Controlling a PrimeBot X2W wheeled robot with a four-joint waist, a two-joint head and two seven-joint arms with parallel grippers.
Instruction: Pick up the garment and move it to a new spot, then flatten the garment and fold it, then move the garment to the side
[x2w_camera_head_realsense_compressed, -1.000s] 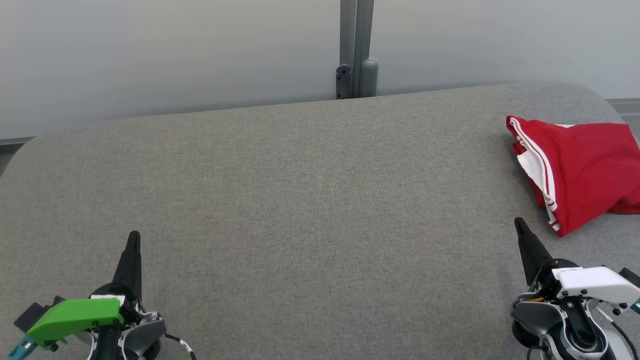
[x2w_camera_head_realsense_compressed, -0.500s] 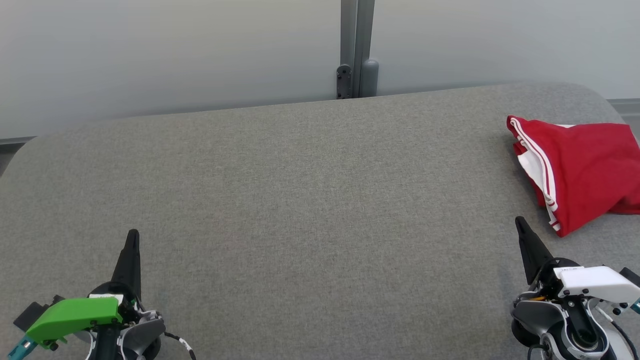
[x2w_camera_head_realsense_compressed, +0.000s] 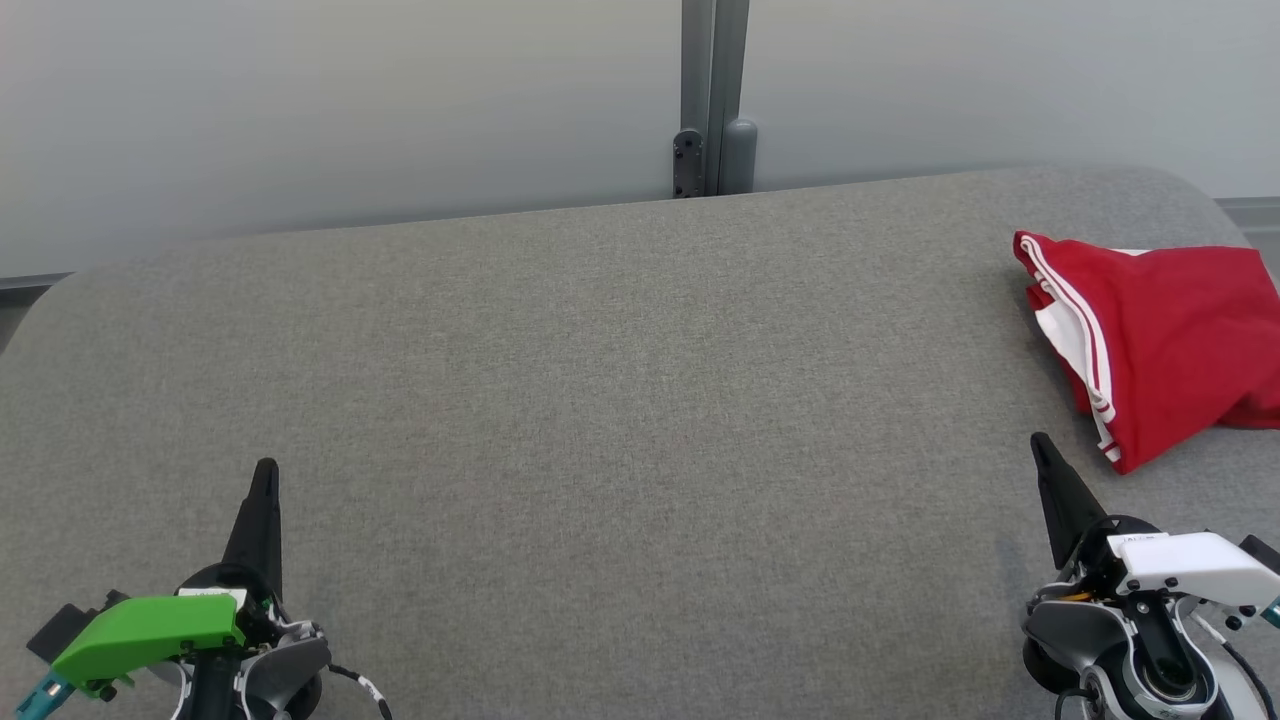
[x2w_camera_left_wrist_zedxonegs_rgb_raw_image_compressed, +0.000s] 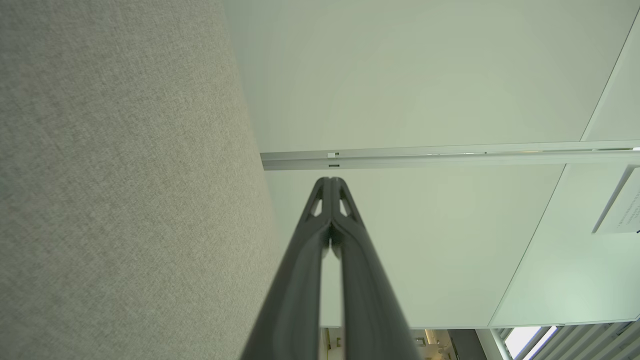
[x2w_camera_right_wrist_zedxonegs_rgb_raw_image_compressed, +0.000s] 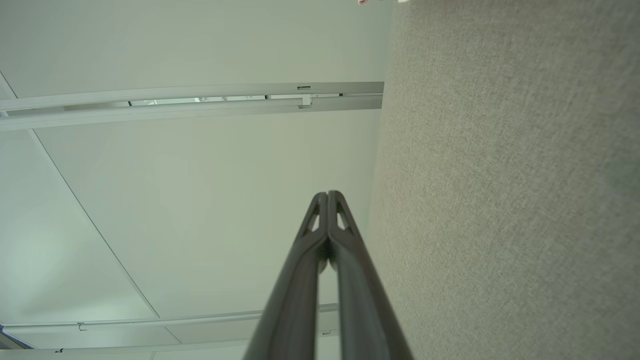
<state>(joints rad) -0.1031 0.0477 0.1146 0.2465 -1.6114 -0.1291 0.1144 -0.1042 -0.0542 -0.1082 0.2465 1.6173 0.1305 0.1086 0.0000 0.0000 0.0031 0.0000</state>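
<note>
A red garment (x2w_camera_head_realsense_compressed: 1170, 340) with white stripes lies folded at the far right of the grey padded table (x2w_camera_head_realsense_compressed: 620, 400), running off the head view's right edge. My right gripper (x2w_camera_head_realsense_compressed: 1038, 442) rests near the table's front right, just below and left of the garment, shut and empty; its tips (x2w_camera_right_wrist_zedxonegs_rgb_raw_image_compressed: 328, 194) meet in the right wrist view. At the front left my left gripper (x2w_camera_head_realsense_compressed: 266, 468) is shut too, holding nothing, its tips (x2w_camera_left_wrist_zedxonegs_rgb_raw_image_compressed: 330, 180) pressed together in the left wrist view.
A pale wall (x2w_camera_head_realsense_compressed: 350, 110) with a grey vertical post (x2w_camera_head_realsense_compressed: 712, 100) stands behind the table's far edge. Wide bare grey surface lies between the two grippers.
</note>
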